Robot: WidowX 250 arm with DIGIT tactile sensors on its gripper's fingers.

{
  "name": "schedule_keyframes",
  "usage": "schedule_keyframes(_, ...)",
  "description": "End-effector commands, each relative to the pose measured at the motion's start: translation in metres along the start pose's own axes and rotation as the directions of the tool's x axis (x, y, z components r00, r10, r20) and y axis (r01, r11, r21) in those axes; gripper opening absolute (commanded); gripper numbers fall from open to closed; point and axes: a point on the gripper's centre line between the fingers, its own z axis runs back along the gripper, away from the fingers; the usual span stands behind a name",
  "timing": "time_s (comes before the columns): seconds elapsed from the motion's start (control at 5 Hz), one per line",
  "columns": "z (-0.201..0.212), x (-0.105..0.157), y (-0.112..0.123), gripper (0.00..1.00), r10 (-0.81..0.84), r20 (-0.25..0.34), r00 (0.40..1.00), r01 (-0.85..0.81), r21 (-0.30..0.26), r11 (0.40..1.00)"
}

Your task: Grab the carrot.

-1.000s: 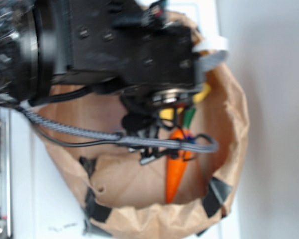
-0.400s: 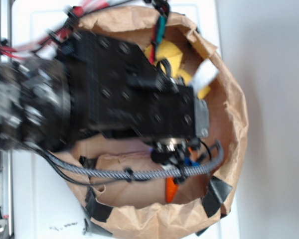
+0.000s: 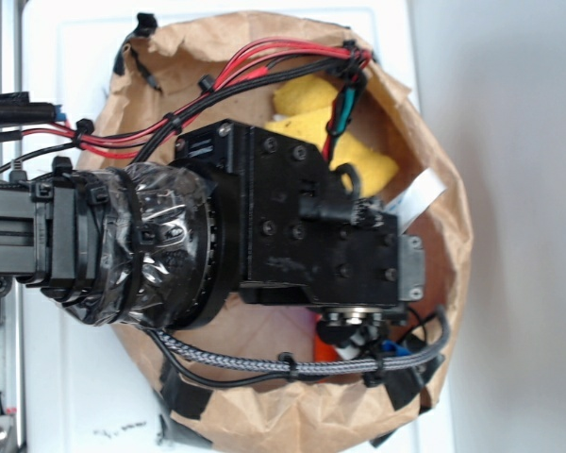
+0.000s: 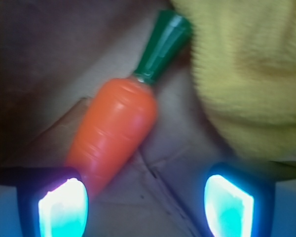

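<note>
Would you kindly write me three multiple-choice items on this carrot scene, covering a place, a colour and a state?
1. In the wrist view, the yellow cloth lies where from the carrot?
A right
B left
C beneath it

2. The carrot's stem is
A green
B red
C white

3. The pincer is
A shut on the carrot
B open, empty
C shut on the cloth

Answers:
1 A: the cloth fills the upper right, beside the carrot.
2 A: the stem cap is dark green.
3 B: the pincer has fingers spread, with nothing between them.

Carrot (image 4: 116,131) on the paper lining (image 4: 172,148), left of the cloth (image 4: 246,74), stem beside it.
</note>
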Motion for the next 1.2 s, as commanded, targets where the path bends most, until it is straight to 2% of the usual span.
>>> schedule_keyframes(0.0,-0.004,0.004,-0.054,1.0,0.016,0.12,0.993,-0.01,-0.049,0.999)
schedule_keyframes(0.2,0.0,0.011,-0.065,1.0,0.036,0.1,0.994,-0.032,-0.046,0.998)
schedule_keyframes(0.4,-0.008,0.017,-0.074,1.0,0.006,0.096,0.995,-0.01,0.034,0.999)
schedule_keyframes(0.6,-0.005,0.016,-0.068,0.0,-0.04,0.097,0.994,0.034,0.063,0.997)
schedule_keyframes(1.0,0.029,0.04,-0.056,0.0,-0.01,0.086,0.996,0.013,-0.034,0.999)
